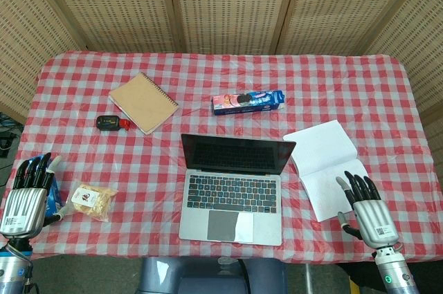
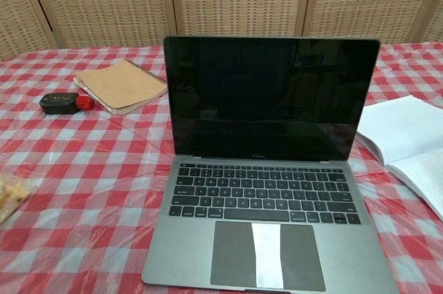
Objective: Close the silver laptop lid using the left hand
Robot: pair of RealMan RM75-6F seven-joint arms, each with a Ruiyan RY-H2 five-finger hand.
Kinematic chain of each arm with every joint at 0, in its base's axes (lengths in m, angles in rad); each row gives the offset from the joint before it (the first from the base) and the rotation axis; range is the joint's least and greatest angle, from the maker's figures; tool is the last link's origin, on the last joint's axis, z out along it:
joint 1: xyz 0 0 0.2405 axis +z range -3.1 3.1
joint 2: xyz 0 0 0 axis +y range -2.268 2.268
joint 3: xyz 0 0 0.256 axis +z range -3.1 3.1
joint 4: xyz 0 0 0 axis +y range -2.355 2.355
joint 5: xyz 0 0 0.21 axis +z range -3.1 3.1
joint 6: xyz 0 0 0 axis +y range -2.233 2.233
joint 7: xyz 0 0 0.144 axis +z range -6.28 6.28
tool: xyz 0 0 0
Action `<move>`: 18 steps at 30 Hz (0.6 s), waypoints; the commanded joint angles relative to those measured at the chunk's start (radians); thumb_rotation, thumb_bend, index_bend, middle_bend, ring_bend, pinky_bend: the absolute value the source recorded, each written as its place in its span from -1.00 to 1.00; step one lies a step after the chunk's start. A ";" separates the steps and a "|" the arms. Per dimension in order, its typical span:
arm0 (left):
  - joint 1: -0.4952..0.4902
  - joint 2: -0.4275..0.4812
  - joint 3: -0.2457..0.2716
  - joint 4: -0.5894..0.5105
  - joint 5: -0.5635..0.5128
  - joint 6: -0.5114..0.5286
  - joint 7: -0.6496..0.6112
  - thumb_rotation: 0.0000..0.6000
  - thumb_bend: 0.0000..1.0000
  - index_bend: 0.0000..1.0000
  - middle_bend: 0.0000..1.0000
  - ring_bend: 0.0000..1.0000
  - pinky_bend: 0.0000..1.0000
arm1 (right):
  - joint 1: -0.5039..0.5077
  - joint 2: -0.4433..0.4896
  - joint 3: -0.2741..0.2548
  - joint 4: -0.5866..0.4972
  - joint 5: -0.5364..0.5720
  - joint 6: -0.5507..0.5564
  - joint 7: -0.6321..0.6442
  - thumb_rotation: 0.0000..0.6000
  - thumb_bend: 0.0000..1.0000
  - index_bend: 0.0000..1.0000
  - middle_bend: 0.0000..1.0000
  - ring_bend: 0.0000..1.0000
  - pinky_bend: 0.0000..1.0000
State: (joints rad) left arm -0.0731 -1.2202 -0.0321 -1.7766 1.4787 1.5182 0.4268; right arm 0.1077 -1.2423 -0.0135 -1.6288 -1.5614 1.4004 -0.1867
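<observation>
Right now the laptop (image 1: pixel 232 187) sits open at the near middle of the table (image 1: pixel 387 93), its lid upright and screen dark. At eight o'clock from it, my left hand (image 1: pixel 29 194) hovers by the snack bag (image 1: pixel 92 200), fingers apart, holding nothing. At four o'clock, my right hand (image 1: pixel 365 209) hovers partly open over the open notebook (image 1: pixel 325 159).

Staged room: gingham table (image 1: pixel 346 93), wicker screens (image 1: pixel 228 3).
</observation>
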 commanded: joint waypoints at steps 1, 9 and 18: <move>0.001 -0.001 0.001 0.000 0.002 0.002 0.000 1.00 -0.94 -1.00 -1.00 -1.00 -1.00 | -0.001 0.001 0.000 -0.001 -0.001 0.003 -0.001 1.00 0.30 -1.00 -1.00 -1.00 -1.00; 0.003 0.003 0.004 -0.006 0.010 0.007 0.002 1.00 -0.94 -1.00 -1.00 -1.00 -1.00 | -0.005 0.004 -0.004 -0.006 -0.008 0.010 0.002 1.00 0.29 -1.00 -1.00 -1.00 -1.00; 0.002 0.006 0.000 -0.008 -0.005 -0.001 0.001 1.00 -0.94 -1.00 -1.00 -1.00 -1.00 | -0.005 0.004 0.000 -0.004 -0.006 0.012 0.004 1.00 0.29 -1.00 -1.00 -1.00 -1.00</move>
State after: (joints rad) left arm -0.0710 -1.2145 -0.0319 -1.7837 1.4744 1.5175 0.4283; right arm 0.1033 -1.2385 -0.0139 -1.6325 -1.5679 1.4123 -0.1833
